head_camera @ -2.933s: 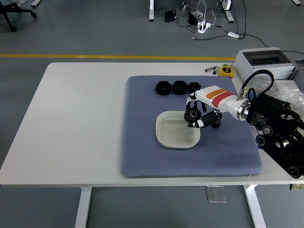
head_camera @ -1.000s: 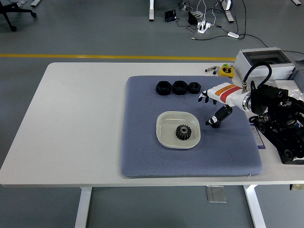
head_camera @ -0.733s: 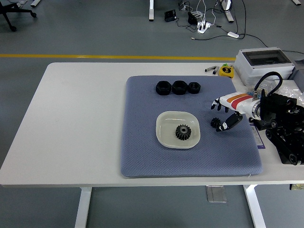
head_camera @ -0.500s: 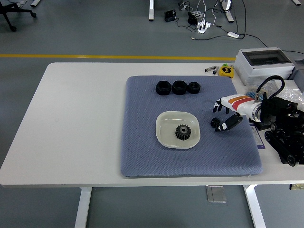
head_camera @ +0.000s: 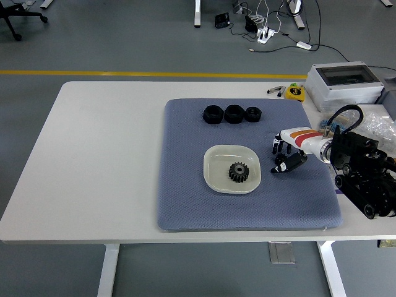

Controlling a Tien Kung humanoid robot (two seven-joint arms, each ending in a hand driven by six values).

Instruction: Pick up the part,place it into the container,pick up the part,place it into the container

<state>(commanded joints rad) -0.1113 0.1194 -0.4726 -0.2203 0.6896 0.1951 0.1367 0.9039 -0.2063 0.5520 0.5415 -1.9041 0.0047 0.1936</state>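
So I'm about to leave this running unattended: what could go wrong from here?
The right robot hand hovers, fingers relaxed, just right of the container; a careless sweep could nudge it and the gear inside. The three black parts sit tightly side by side, so grasping one might knock its neighbour.

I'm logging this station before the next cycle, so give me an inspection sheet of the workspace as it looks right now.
Surface: white table with a blue-grey mat.
Job's things: gear lying in the off-white container; three black parts in a row at the mat's far edge.
Clutter: yellow tape measure, grey box.
Hands: right hand over the mat right of the container, fingers pointing down, holding nothing; left nothing seen.
Cables: black cable looping on the right arm; more cables on the floor.
Surroundings: grey floor, yellow line.
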